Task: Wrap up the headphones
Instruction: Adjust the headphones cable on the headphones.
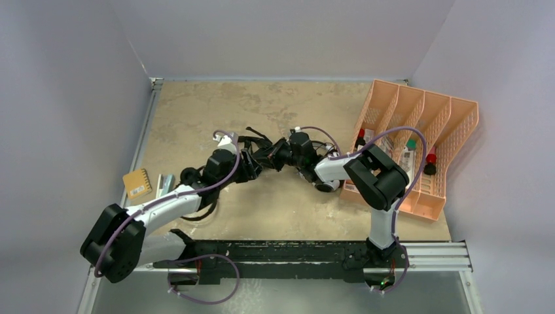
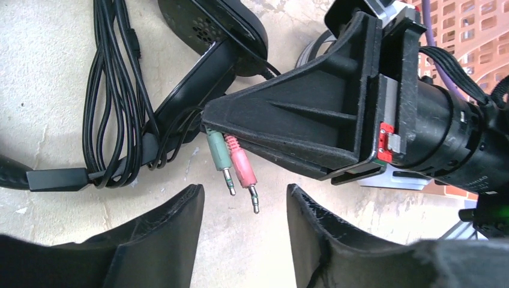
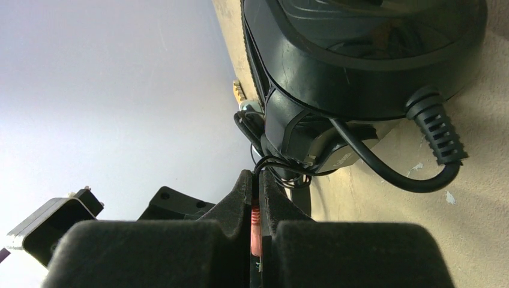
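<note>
Black headphones, cable loosely bundled

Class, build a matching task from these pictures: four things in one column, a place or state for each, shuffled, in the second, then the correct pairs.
Things
1. left black claw
2. right black claw
3. orange slotted plastic rack
4. small yellow rectangular card

Place or state
a. table's right side
b. open, gripping nothing
c. near the table's left edge
d. shut on the pink and green jack plugs

Pairs: 1-b, 2-d, 3-a, 4-c

Lab: bare walls, mounting rail (worn tabletop).
</note>
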Robot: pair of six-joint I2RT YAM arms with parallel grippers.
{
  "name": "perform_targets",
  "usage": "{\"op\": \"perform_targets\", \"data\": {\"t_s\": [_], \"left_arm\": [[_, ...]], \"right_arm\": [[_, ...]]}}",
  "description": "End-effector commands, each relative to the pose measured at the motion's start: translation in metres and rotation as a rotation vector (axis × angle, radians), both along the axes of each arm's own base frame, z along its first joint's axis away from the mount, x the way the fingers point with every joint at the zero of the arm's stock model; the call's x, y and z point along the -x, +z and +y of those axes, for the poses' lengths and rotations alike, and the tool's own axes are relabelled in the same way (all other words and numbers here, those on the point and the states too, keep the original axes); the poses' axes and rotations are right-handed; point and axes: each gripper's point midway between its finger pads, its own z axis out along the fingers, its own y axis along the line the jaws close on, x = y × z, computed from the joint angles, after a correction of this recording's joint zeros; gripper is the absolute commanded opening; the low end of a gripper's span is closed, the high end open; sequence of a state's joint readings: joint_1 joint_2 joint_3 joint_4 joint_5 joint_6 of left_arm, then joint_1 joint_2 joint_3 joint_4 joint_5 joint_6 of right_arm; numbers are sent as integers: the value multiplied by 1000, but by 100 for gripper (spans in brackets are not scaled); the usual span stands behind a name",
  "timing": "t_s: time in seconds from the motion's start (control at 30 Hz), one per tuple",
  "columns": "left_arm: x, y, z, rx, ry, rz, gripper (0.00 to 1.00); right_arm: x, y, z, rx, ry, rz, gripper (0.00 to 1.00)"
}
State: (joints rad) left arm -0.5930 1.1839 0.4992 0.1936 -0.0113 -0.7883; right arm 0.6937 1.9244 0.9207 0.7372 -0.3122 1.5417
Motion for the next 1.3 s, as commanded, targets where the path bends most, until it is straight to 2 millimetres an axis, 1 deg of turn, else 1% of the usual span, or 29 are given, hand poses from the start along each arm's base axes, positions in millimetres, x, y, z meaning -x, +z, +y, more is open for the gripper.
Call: {"op": "perform_targets", "data": {"t_s": [0.0,0.13,0.2,0.3,0.37,0.43,0.53,0.63,0.73,0.77,0.8,0.83,0.9,0.93,0.97,1.0,1.03,1.13,1.17,1.2,1.27], "left_arm": [[-16,22,-8,7,-2,-73,48],[-21,24,-8,-18,-2,-78,46],[-23,24,-5,-57,-1,-82,45],[-27,23,-1,-105,3,-83,39],[-27,22,-2,-110,-4,-78,32],[-28,20,0,-122,6,-67,27],[-29,18,6,-148,28,-58,19],[-31,22,7,-152,36,-67,11],[-32,27,8,-150,41,-75,0],[-32,28,8,-150,42,-74,0],[-32,28,9,-150,46,-68,0],[-33,30,9,-145,46,-60,0],[-32,31,8,-125,27,-32,0],[-34,33,8,-112,23,-28,0],[-30,28,10,-117,14,14,0],[-31,28,12,-115,13,30,0],[-29,28,10,-106,-2,48,0],[-29,27,8,-95,-34,106,0],[-29,27,7,-89,-42,116,0],[-29,28,7,-85,-47,124,0],[-30,27,6,-83,-60,145,0]], "right_arm": [[-11,20,4,-15,-13,-59,1],[-7,21,4,-21,-1,-48,2],[-6,20,4,-17,3,-48,2],[-10,24,6,-25,5,-75,2],[-13,27,8,-32,4,-87,3],[-12,28,9,-33,4,-89,4],[-13,30,8,-26,2,-97,10],[-13,31,10,-16,15,-105,17],[-9,28,9,3,38,-105,28],[-4,26,9,12,60,-100,32],[-1,29,9,4,80,-112,35],[0,32,7,11,96,-143,39],[-1,40,1,50,129,-234,53],[0,44,-3,77,159,-282,58],[0,48,-8,106,190,-344,61],[1,53,-14,138,219,-428,66],[1,61,-19,141,239,-495,69],[5,82,-35,198,359,-735,70],[5,87,-41,249,396,-820,70],[9,84,-46,295,453,-887,69],[10,87,-54,367,538,-1075,67]]}}
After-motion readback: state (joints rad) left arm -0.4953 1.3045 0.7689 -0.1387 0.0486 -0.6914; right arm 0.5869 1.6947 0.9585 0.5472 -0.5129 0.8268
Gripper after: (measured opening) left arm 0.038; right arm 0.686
